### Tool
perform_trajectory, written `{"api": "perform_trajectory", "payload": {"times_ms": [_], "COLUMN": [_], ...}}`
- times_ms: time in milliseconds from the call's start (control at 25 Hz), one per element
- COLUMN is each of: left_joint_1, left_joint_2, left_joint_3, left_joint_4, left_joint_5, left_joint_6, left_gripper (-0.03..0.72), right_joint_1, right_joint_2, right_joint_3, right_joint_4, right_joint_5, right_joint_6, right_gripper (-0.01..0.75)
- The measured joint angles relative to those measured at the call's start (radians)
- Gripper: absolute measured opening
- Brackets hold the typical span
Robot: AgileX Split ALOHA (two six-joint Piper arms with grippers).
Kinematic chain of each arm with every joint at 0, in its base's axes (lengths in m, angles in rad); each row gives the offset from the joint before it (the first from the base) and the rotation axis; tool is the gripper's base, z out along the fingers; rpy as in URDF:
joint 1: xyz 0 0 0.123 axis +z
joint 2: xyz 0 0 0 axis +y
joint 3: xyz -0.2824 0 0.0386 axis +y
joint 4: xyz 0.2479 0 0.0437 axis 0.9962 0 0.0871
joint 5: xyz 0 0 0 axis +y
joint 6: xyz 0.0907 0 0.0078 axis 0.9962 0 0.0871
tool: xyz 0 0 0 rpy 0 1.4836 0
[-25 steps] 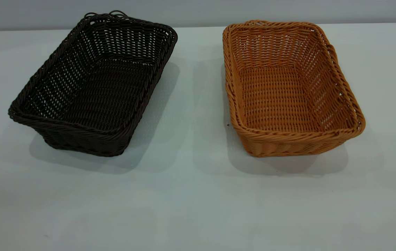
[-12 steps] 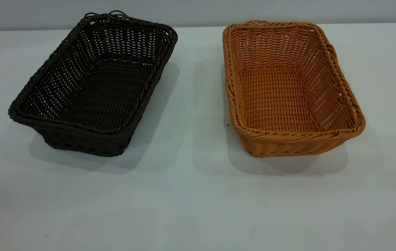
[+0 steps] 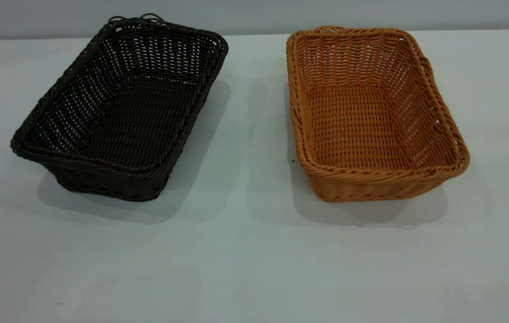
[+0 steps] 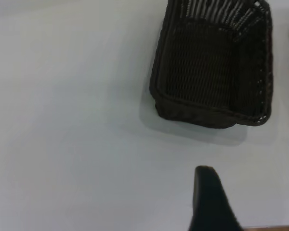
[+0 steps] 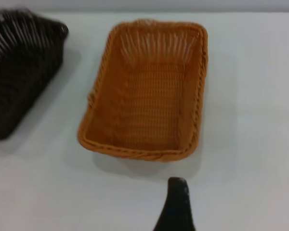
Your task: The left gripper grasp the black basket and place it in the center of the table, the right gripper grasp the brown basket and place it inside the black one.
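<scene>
A wide, pale grey-white table (image 3: 245, 251) holds two rectangular woven baskets, side by side and well apart, both upright and empty. The black basket (image 3: 119, 112) sits on the left side of the table, turned slightly so its long sides run at an angle. The brown basket (image 3: 371, 116) sits on the right side, also a little askew. A strip of bare tabletop lies between them, and neither basket touches the other. No arm appears in the exterior view. In the left wrist view, a dark pointed finger of the left gripper (image 4: 209, 202) shows over bare table, near the black basket's short end but not touching it. In the right wrist view, one dark finger of the right gripper (image 5: 176, 207) shows likewise, just short of the brown basket's near rim. The left gripper is part open, but with only one finger of the right gripper visible, whether its fingers are apart or together cannot be told.
</scene>
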Motion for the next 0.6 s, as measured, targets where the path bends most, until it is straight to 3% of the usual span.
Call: {"api": "perform_trajectory", "payload": {"times_ms": [360, 600], "left_joint_1": [0.0, 0.0], "left_joint_2": [0.452, 0.731], "left_joint_3": [0.0, 0.0], "left_joint_4": [-0.038, -0.181], "left_joint_5": [-0.27, -0.482], "left_joint_6": [0.076, -0.127], "left_gripper": [0.47, 0.472], "right_joint_1": [0.0, 0.0], "right_joint_2": [0.569, 0.856], "right_joint_3": [0.0, -0.009], "right_joint_4": [0.276, 0.571], "right_joint_5": [-0.255, -0.295], "right_joint_6": [-0.236, -0.399], "right_gripper": [0.544, 0.544]}}
